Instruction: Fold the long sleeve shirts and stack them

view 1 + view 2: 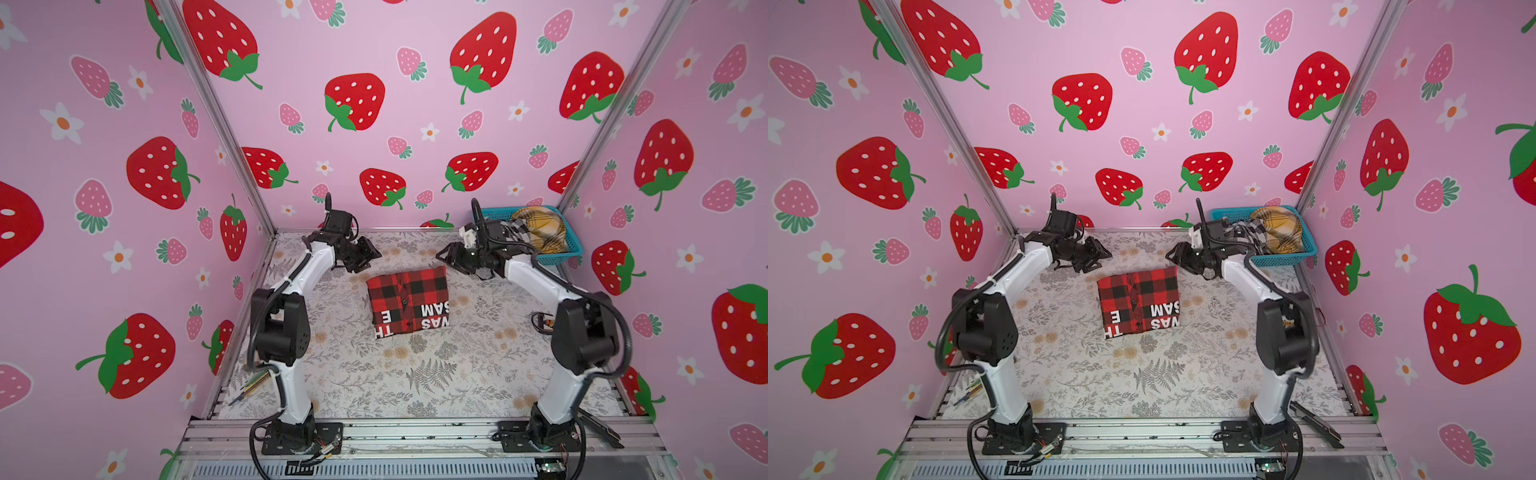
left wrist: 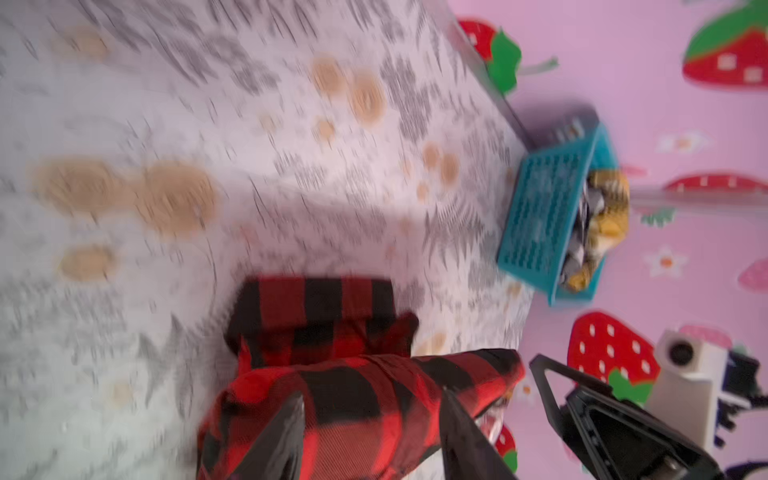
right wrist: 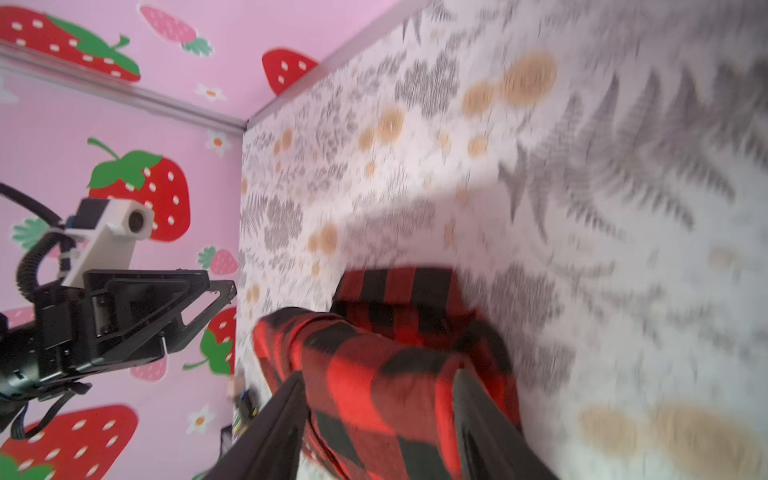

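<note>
Red-and-black check shirt (image 1: 409, 301) lies folded on the floral surface (image 1: 415, 374); left end effector (image 1: 370, 258) and right end effector (image 1: 449, 262) hover near its far corners, jaws spread.

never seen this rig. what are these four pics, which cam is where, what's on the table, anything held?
Two white-and-black robot arms stand at the near edge of a table, each ending in a two-finger gripper. The two wide pictures come from one stereo camera overhead, so they nearly match. The two blurred close-ups come from a camera on each wrist, looking past the fingers. On the table lies a folded red-and-black shirt with white letters. In the far right corner a teal basket holds a mustard plaid shirt and a black-and-white plaid shirt. In both top views the left gripper and right gripper hang near the red shirt's far corners, jaws apart, holding nothing. The wrist views show red cloth between the fingers, too blurred to judge contact.
</note>
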`<state>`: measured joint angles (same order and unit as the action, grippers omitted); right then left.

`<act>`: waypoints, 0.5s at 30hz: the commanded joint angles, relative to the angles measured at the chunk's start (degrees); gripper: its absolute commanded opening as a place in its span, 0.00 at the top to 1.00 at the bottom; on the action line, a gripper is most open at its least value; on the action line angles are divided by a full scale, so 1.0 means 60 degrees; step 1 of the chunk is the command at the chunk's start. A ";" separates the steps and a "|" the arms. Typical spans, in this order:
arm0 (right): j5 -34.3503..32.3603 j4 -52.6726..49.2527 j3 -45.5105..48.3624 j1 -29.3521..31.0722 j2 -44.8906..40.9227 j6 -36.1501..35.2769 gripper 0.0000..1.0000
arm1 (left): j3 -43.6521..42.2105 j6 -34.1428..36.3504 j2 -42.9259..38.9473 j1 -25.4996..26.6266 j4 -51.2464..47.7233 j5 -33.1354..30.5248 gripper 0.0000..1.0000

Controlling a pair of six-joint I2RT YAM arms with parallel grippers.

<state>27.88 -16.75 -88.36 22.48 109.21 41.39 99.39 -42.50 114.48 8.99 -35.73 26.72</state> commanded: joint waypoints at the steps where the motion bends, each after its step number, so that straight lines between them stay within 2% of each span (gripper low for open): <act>1: -0.0403 -0.1006 -0.0298 -0.0048 -0.0168 -0.1234 0.33 | 0.0408 0.0210 -0.0081 -0.0483 -0.0721 -0.0380 0.42; 3: -0.0838 -0.0946 0.0048 -0.0033 -0.0531 -0.1493 0.30 | 0.0293 0.0324 -0.0533 -0.0469 -0.0731 -0.0911 0.38; 4: -0.0932 -0.1053 0.0149 0.0022 -0.0648 -0.1673 0.30 | 0.0119 0.0333 -0.0728 -0.0378 -0.0599 -0.0886 0.34; 6: -0.1217 -0.0963 0.0675 0.0325 -0.1004 -0.1870 0.33 | -0.0127 0.0525 -0.0959 -0.0049 -0.0716 -0.0583 0.33; 10: -0.1542 -0.0873 0.0810 0.1172 -0.0862 -0.2171 0.51 | -0.0797 0.0812 -0.1072 0.0646 -0.0370 -0.0254 0.47; 11: -0.1555 -0.0856 0.0707 0.1305 -0.0634 -0.2166 0.57 | -0.0755 0.0867 -0.0872 0.0757 -0.0395 -0.0208 0.52; 15: -0.1527 -0.0817 0.0483 0.1428 0.0283 -0.2095 0.74 | -0.0204 0.0901 0.0198 0.0830 -0.0495 0.0084 0.69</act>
<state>20.08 -20.60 -84.86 31.53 106.74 30.00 96.77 -38.35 110.08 15.14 -37.15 26.06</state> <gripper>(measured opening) 0.282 0.327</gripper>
